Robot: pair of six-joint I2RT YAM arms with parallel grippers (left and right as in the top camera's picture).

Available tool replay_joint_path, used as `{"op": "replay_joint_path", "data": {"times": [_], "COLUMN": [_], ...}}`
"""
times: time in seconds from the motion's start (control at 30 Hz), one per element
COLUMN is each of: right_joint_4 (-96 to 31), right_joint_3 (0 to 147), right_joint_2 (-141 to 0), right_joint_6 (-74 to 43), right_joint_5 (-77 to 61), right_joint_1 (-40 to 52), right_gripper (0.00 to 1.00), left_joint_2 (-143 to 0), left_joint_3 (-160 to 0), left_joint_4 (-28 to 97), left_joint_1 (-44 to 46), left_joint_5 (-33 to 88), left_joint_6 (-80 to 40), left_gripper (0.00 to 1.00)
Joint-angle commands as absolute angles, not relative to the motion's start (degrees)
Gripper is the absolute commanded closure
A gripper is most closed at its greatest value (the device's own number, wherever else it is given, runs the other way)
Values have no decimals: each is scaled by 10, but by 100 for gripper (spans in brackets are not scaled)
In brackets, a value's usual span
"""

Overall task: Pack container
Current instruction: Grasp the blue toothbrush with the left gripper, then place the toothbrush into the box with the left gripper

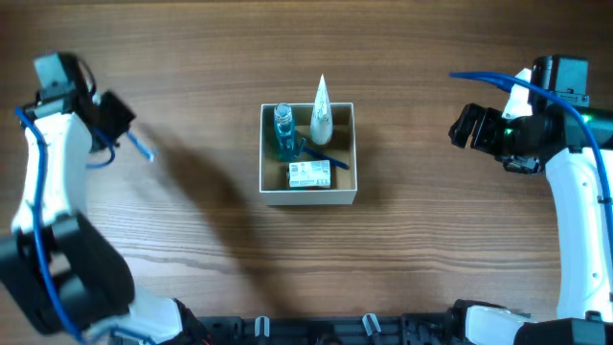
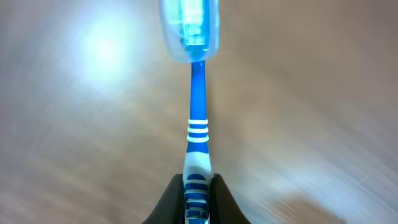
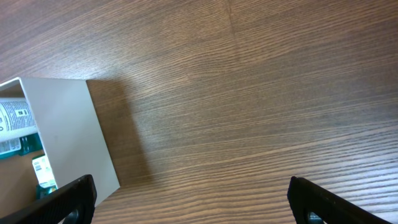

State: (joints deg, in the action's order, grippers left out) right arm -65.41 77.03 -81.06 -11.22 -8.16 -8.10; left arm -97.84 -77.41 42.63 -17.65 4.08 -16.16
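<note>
Left side of the overhead view: left hand is pinching the handle end of a blue-and-white plastic toothbrush with a clear blue cap over its head. The brush points out ahead of the fingers. It looks lifted off the brown wood-grain worktop, though the wrist view is too blurred to be sure. It sits well left of the box.

Centre of frame: the container, a square shallow box with thin white walls and a tan cardboard inside. Already in it:
- clear teal-blue bottle, upper left
- white conical tube, tip poking past the upper wall
- small white-and-green packet, lower middle
- thin blue item beside the packet, can't tell what it is

Right side: right hand is spread wide with nothing between the fingers. It's parked apart from the box, with the box corner at the left of its wrist view.

Progress, my read: mostly packed. The toothbrush is the only loose item I can see. What's left is to carry it rightward over the box, lower it in and let go. No lid in view, so I can't tell if closing is needed.
</note>
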Motion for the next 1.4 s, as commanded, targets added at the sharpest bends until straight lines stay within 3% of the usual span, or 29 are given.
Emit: {"op": "replay_joint_path", "data": {"times": [0.0, 0.13, 0.3, 0.47, 0.7, 0.9, 1.0, 1.07, 1.13, 1.17, 1.3, 1.37], "right_joint_4": [-652, -651, -646, -641, -641, -642, -642, -642, -642, -642, -643, -643], "right_joint_3": [772, 772, 772, 772, 772, 772, 772, 772, 772, 772, 772, 772], "right_joint_2": [-813, -813, -813, -813, -813, -813, -813, -813, -813, -813, -813, -813], "right_joint_6": [-105, -104, -105, -105, -105, -105, -105, -105, -105, -105, -104, -98], "right_joint_5": [-91, -91, -91, -91, -91, -91, -91, -91, -91, -91, -91, -91], "right_joint_1": [-83, -83, -83, -83, -83, -83, -83, -83, -83, -83, -83, -83], "right_gripper": [0, 0, 0, 0, 0, 0, 0, 0, 0, 0, 0, 1], "left_joint_2": [-872, -793, -769, -784, -836, -939, -978, -988, -988, -987, -949, -904], "left_joint_3": [-789, -789, -789, -787, -787, -787, -787, -787, -787, -787, -787, -788], "left_joint_4": [443, 444, 488, 571, 571, 529, 529, 529, 527, 526, 525, 524], "left_joint_1": [-71, 71, 211, 295, 332, 332, 332, 332, 332, 332, 332, 332], "left_joint_5": [98, 98, 98, 98, 98, 98, 98, 98, 98, 98, 76, 39], "left_joint_6": [27, 90, 237, 400, 492, 497, 491, 491, 491, 491, 465, 410], "left_gripper": [95, 91, 96, 96, 96, 94, 76, 71, 52, 48, 54, 51]}}
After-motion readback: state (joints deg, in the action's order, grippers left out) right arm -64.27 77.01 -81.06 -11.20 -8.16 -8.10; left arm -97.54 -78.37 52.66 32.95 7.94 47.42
